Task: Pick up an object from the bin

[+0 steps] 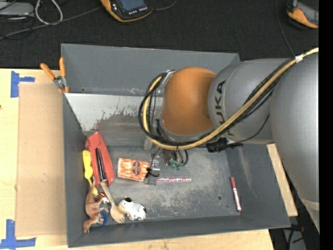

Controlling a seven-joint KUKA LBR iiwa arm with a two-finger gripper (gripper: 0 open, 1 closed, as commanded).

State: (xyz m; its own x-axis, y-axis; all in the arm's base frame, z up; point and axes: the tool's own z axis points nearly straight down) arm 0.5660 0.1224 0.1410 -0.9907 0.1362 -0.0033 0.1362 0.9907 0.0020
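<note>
**Jaws down at the orange packet, left of the bin's middle**

The grey metal bin [204, 204] holds several loose things. The grey KUKA arm [250, 103] comes in from the right, with its rounded orange cover [184, 100] over the middle of the bin and a loop of black and yellow cables around it. Below the cover the dark jaws reach down to the bin floor. Their tip is at the right end of one flat orange packet with pale stripes [131, 169], which lies on the floor a little left of centre. Whether the jaws are released or clenched on it cannot be told, because the tip is small and dark against the packet's edge.

Just right of the packet lies one thin pink stick [175, 179], flat on the floor and close to the jaws. Well apart, near the right wall, lies one slim red pen [235, 193], pointing roughly up and down the view.

Along the left wall lies one long flat red case [100, 158], with one yellow handle-shaped piece [87, 165] just beside it on the wall side. In the near left corner there are two toy animals: one brown one [95, 211] and one white one with black patches [133, 209], lying close together.
</note>
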